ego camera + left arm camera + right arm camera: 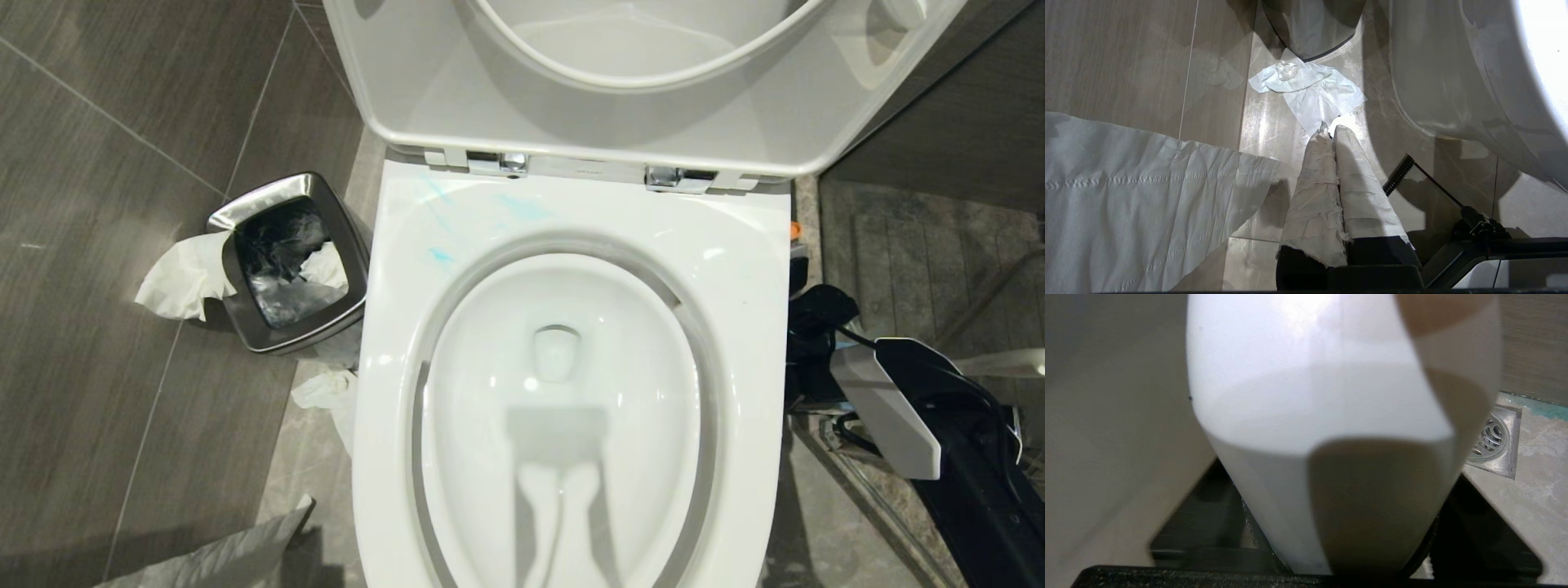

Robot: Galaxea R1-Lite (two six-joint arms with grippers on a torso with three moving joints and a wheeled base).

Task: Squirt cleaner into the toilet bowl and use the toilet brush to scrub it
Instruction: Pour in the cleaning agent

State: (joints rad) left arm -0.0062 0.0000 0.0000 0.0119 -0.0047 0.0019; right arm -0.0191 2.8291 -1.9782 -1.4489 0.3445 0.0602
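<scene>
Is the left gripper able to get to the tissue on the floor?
Probably yes. The left gripper hangs shut with its fingertips at the edge of the tissue. It would need to open first.

The head view looks steeply down from above the toilet bowl, with the waste bin at nine o'clock. The left wrist view sits low, near the floor, sharing the bowl's outer wall and the tissue. The right wrist view is pressed against a white curved object, floor drain at three o'clock.
</scene>
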